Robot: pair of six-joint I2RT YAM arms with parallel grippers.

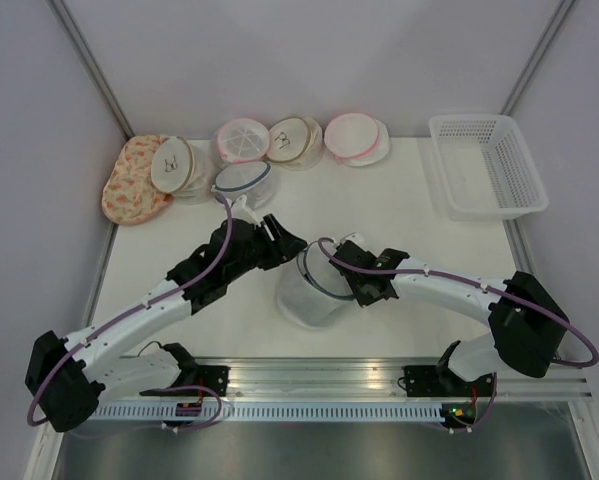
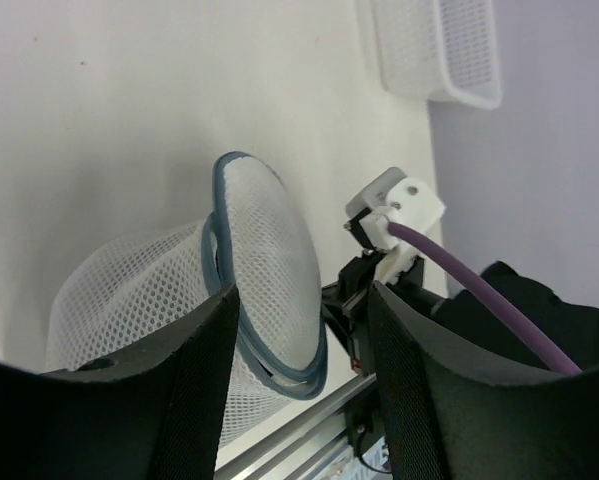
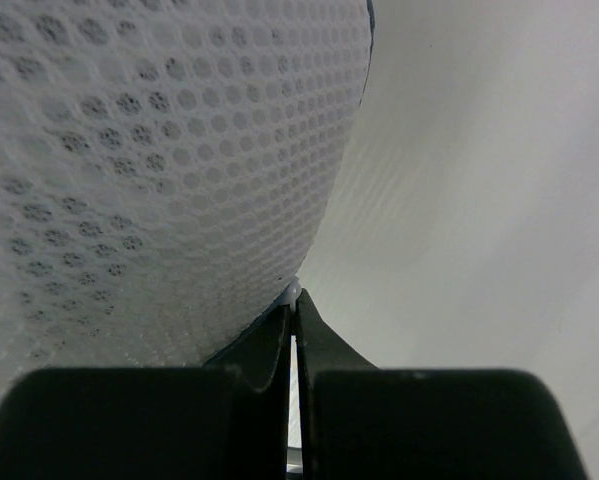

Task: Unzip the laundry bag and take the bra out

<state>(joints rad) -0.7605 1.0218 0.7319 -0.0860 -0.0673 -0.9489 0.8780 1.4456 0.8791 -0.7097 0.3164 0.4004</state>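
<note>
White mesh laundry bag (image 1: 309, 295) lies at the middle of the bench (image 1: 409, 215), tipped on its side, well apart from the row of other bags (image 1: 294, 140) at the far edge.

Right end effector (image 3: 293, 308): shut, tips pinched on a small pale piece at the bag's grey-blue rim (image 2: 219, 215), and judged to be holding the bag there. Whether that piece is the zipper pull cannot be told.

Left end effector (image 2: 301, 295): fingers apart at a middling width, the bag's rim showing between them, gripping nothing.

Bra: not seen in any of the 3 views. The mesh shows dark patches through its holes.

Step in hand, as judged: opening the zipper. Recommendations:
1) Hold the right pinch firm so the bag cannot swing.
2) Bring the left fingers onto the rim fabric close to the pinch, not onto loose mesh.
3) Draw along the curve of the rim rather than straight away from it, lest the soft bag fold and the slider jam
</note>
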